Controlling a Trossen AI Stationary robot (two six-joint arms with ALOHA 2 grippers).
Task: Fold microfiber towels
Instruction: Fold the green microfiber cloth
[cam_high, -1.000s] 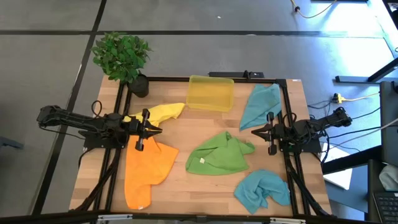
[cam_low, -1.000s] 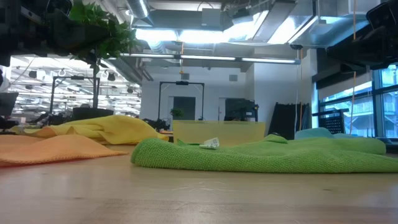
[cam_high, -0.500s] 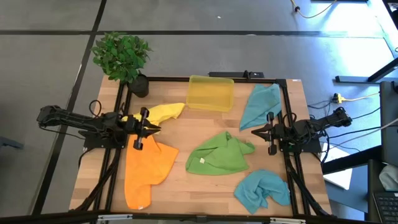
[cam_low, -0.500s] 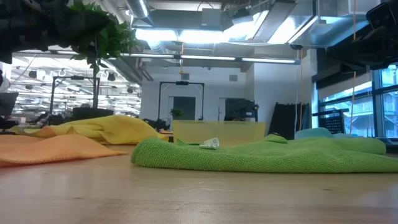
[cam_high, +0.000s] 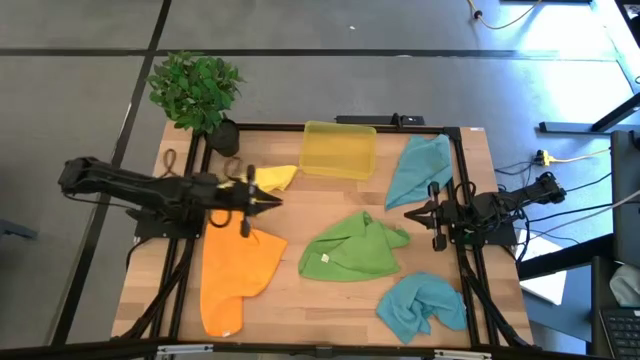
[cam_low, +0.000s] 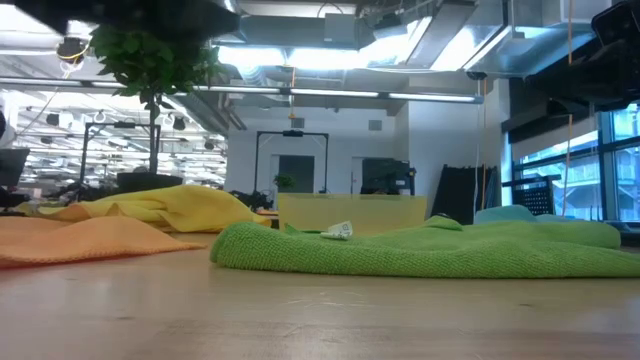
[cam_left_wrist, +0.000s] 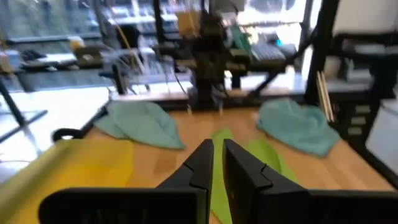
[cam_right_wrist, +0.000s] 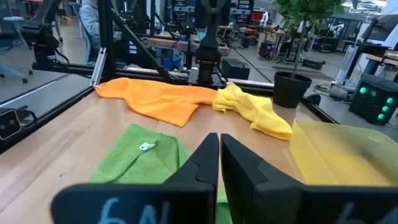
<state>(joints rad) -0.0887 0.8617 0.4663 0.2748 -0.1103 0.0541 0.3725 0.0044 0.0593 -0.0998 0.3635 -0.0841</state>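
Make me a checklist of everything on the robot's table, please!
Surface: wooden table, black frame.
Job's things: orange towel, yellow towel, green towel, two teal towels; all crumpled, unfolded.
Clutter: yellow bin, potted plant.
Grippers: left gripper shut, empty, between yellow and orange towels; right gripper shut, empty, near green towel.
Cables: cables on floor, right.
Surroundings: grey floor, workshop behind.

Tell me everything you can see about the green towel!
The green towel is a soft, fuzzy-looking cloth, lying rumpled and loosely bunched near the middle of the wooden table, not folded neatly. A small white tag shows near one edge. It lies between the orange towel and the two teal ones, apart from them. Neither robot hand touches it.
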